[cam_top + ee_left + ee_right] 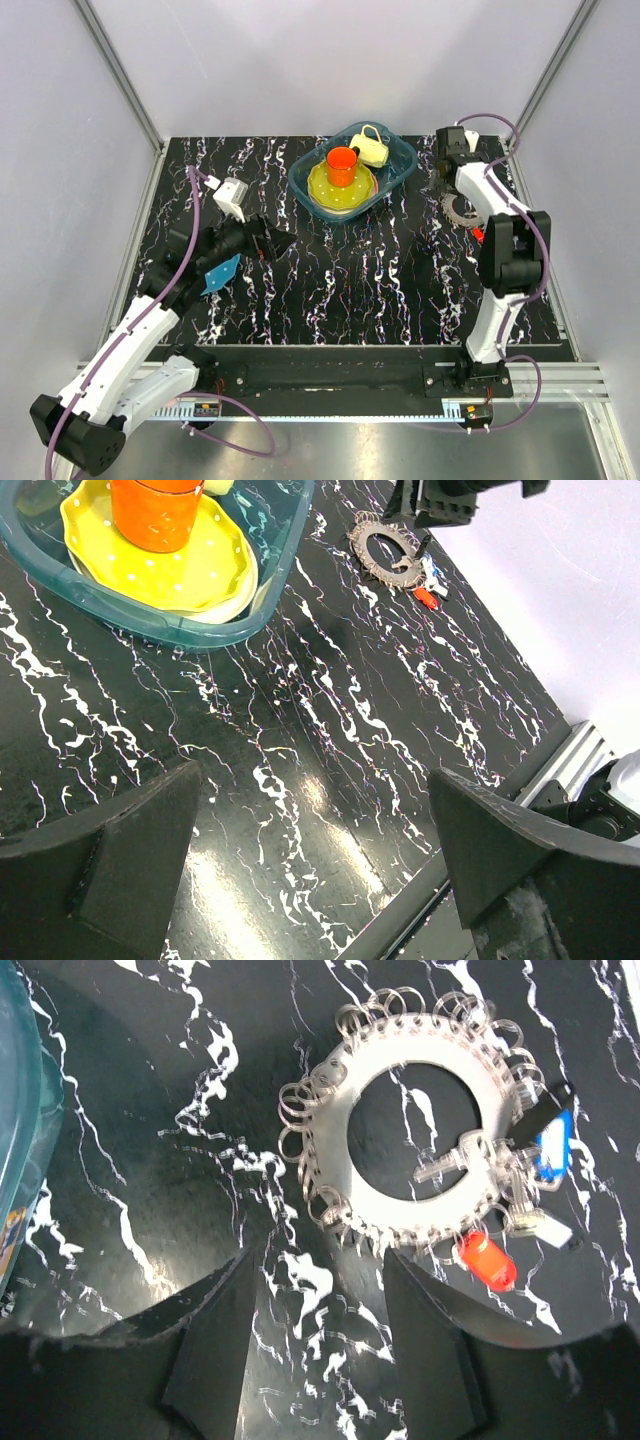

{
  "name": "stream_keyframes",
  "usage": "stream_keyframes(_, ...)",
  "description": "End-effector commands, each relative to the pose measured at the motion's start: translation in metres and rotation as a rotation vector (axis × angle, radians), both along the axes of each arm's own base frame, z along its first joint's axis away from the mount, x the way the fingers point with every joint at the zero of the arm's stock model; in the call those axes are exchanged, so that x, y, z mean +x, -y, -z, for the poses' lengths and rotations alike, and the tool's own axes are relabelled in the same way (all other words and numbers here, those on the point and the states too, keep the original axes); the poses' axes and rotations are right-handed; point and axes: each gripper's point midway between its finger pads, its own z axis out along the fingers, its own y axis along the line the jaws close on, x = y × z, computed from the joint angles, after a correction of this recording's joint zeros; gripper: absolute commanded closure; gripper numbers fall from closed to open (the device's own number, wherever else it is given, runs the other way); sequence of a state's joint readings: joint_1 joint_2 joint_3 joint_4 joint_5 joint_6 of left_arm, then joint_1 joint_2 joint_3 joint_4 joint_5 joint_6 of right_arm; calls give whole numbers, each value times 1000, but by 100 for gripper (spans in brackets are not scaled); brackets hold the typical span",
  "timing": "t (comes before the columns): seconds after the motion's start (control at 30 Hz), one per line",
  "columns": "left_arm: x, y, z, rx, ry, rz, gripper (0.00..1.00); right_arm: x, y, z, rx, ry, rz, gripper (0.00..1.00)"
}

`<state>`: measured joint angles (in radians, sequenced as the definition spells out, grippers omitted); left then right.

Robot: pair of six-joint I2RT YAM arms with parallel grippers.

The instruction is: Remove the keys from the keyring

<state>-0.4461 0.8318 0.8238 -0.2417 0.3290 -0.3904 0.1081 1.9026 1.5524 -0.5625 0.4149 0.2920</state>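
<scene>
Grippers first: we see the left gripper (315,810) hanging wide apart and empty over the near-left table (330,730), well away from the work, while farther out on the right the right gripper (320,1285) hovers with fingers partly apart, nothing between them, just at the edge of the keyring (335,1160). It lies flat on the table right of the teal bin (296,180) (keys (455,1165) with a blue tag (553,1150) and a red tag (485,1260) bunched on one side, none off yet), so we judge this the reach-in before any grasp. The next move calls for pinning the ring and pinching one key.
</scene>
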Motion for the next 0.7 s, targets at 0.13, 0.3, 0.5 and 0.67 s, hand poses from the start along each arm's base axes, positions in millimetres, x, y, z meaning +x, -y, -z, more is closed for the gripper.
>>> stream_keyframes(0.13, 1, 1, -13, -16, 48, 1, 1, 22, 10, 36, -48, -179, -92, 41)
stream_keyframes(0.3, 3, 3, -11, -10, 38, 6, 1, 22, 20, 65, -42, -261, -119, 41)
stream_keyframes(0.5, 5, 3, -9, 0, 29, 2, 1, 17, 26, 87, -21, -314, -130, 44)
stream_keyframes(0.67, 6, 4, -7, 3, 24, 4, 1, 15, 26, 95, -12, -331, -146, 50)
